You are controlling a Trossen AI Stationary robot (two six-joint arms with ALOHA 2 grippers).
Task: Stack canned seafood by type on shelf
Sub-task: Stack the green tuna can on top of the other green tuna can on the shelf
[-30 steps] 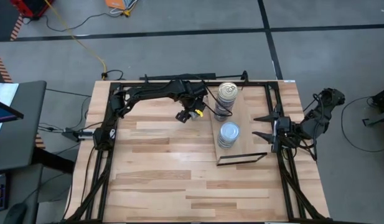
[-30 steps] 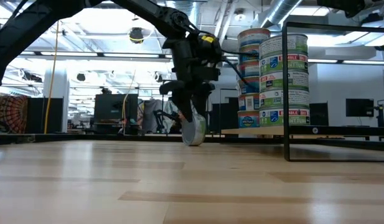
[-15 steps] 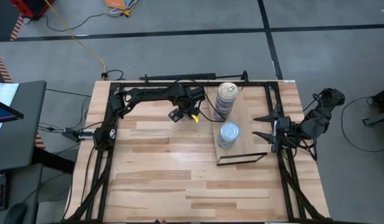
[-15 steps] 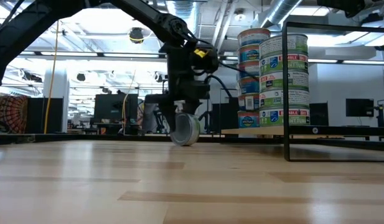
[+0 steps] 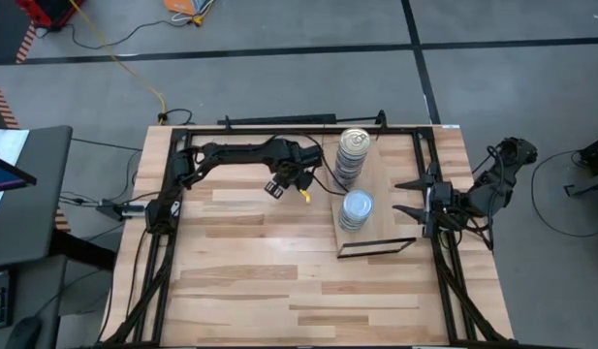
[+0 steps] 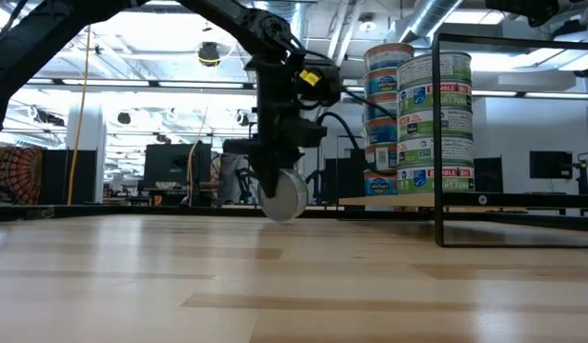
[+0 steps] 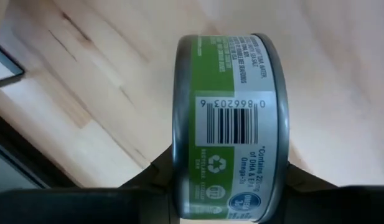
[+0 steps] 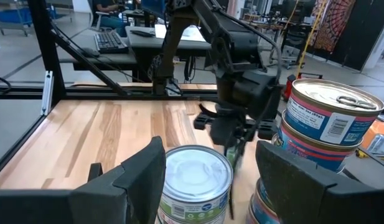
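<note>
A flat round can (image 7: 229, 124) with a green label and barcode stands on its edge between the fingers of my left gripper (image 5: 277, 186), which is shut on it left of the shelf (image 5: 381, 174). On the shelf stand a stack of gold-topped cans (image 5: 354, 145) and a stack of silver-topped cans (image 5: 357, 206). My right gripper (image 5: 415, 199) waits open at the shelf's right edge, its fingers (image 8: 142, 180) standing apart before the silver-topped stack (image 8: 195, 171). My left gripper pinches the can between its two fingers, one on each flat end (image 7: 179, 168). The fingers come steeply from above. The can (image 6: 282, 195) stands on edge with its label wall facing up; whether its lower rim touches the table I cannot tell.
A thin dark wire frame (image 5: 376, 247) stands at the shelf's near end. The butcher-block tabletop (image 5: 250, 271) lies bare to the left and near side. Dark rails (image 5: 163, 242) run along the table's edges.
My left gripper has moved toward the table's left edge, away from the shelf, and sunk a little while turning. Its fingers have closed in on the can. The can, which leaned tilted on the table, now stands upright on edge between the fingers.
</note>
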